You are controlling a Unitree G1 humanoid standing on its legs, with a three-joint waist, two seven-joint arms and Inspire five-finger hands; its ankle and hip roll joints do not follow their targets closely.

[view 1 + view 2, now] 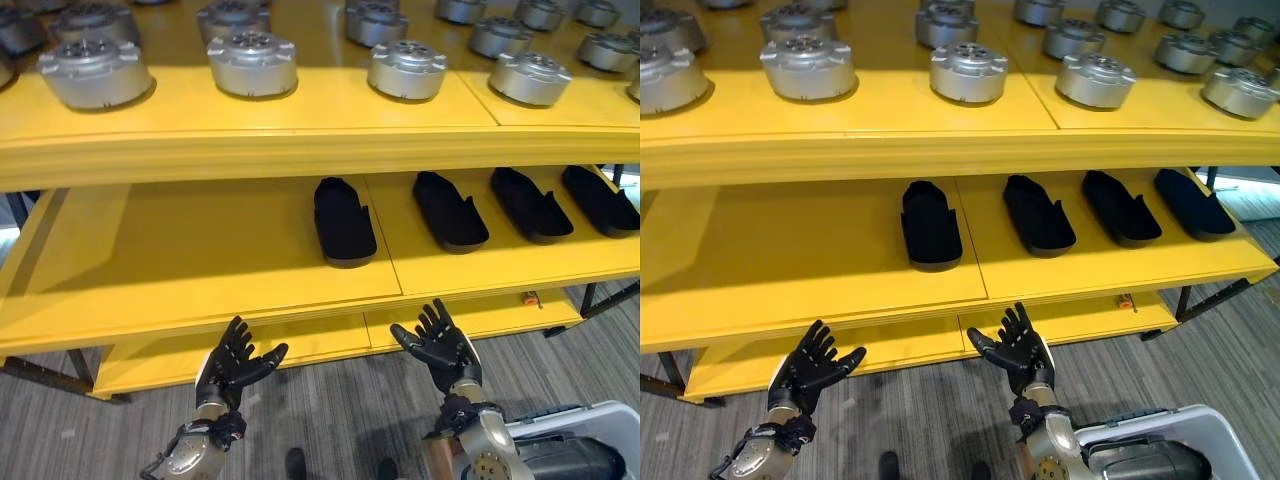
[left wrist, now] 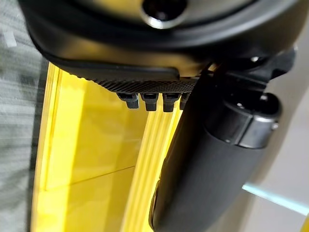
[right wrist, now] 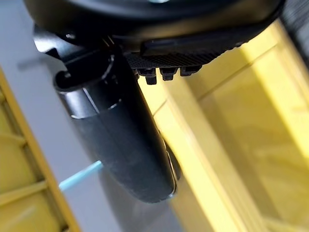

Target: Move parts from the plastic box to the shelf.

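Here both the left hand [image 1: 235,362] and right hand [image 1: 440,345] hover open and empty before the yellow shelf [image 1: 200,260]; head views alone show its black parts [image 1: 344,220] and the plastic box [image 1: 610,420].

Two silver-grey metal forearms end in black hands, left hand [image 1: 232,365] and right hand [image 1: 440,348], with ridged black fingers [image 2: 145,100].

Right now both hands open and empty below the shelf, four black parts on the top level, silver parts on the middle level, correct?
Levels are swapped. In the left eye view the black parts lie on the middle level of the shelf, and the silver parts sit on the top level. The rest holds: left hand and right hand are open and empty below the shelf.
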